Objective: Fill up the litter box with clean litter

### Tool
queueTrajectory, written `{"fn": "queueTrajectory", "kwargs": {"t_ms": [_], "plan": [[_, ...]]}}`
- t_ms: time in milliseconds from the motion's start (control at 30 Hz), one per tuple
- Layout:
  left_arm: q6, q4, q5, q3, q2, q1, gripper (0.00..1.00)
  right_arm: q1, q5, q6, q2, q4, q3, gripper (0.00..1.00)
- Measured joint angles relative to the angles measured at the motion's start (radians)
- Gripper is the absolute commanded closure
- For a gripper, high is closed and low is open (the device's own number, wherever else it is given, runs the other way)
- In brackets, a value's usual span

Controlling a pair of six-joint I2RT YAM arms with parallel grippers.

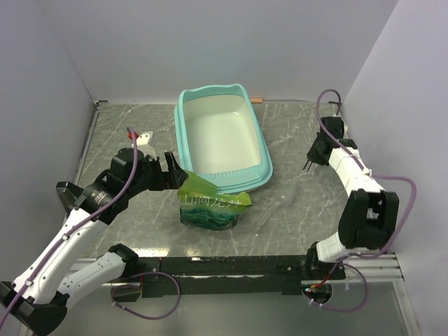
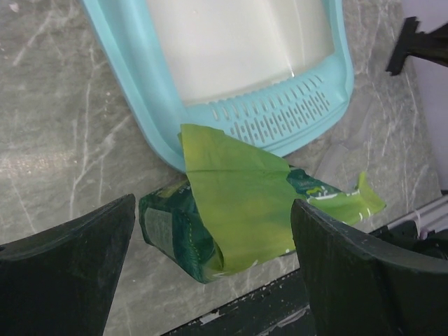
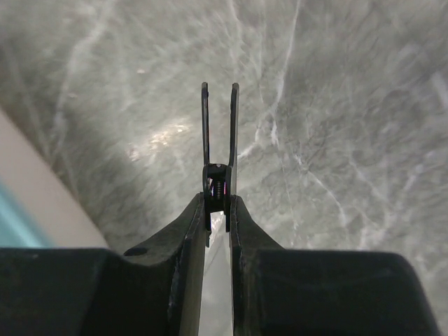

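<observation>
The turquoise litter box (image 1: 180, 133) lies mid-table, its whitish inside showing and its slotted near rim (image 2: 280, 122) in the left wrist view. The clean litter is out of view. A glossy green bag (image 1: 210, 206) lies against the box's near edge, its top flap folded over (image 2: 238, 203). My left gripper (image 1: 175, 175) hovers at the bag's left side, wide open (image 2: 213, 203), with the bag seen between its fingers but untouched. My right gripper (image 1: 311, 162) hangs over bare table right of the box. It (image 3: 218, 199) is shut on a black clip (image 3: 218, 171) whose two prongs point away.
Grey-white walls close the table on the left, back and right. A black rail (image 1: 231, 264) runs along the near edge, in front of the bag. A small wooden piece (image 1: 257, 100) lies at the back wall.
</observation>
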Motion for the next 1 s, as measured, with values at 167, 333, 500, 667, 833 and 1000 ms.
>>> {"fn": "queueTrajectory", "kwargs": {"t_ms": [167,333,500,667,833,1000], "plan": [[0.022,0.011,0.068,-0.014,-0.012,0.0,0.03,-0.103,-0.122,0.053,0.097,0.093,-0.081,1.0],[0.047,0.022,0.114,-0.016,-0.024,0.0,0.03,-0.141,-0.202,0.072,0.133,0.141,-0.127,0.89],[0.064,0.037,0.142,-0.016,-0.025,0.0,0.03,-0.138,-0.24,0.083,0.14,0.183,-0.158,0.69],[0.076,0.038,0.153,-0.016,-0.025,0.0,0.03,-0.138,-0.246,0.089,0.14,0.196,-0.175,0.44],[0.079,0.039,0.156,-0.016,-0.027,0.0,0.03,-0.138,-0.244,0.088,0.135,0.201,-0.19,0.32],[0.08,0.035,0.155,-0.016,-0.033,0.0,0.03,-0.133,-0.244,0.085,0.072,0.18,-0.208,0.28]]}}
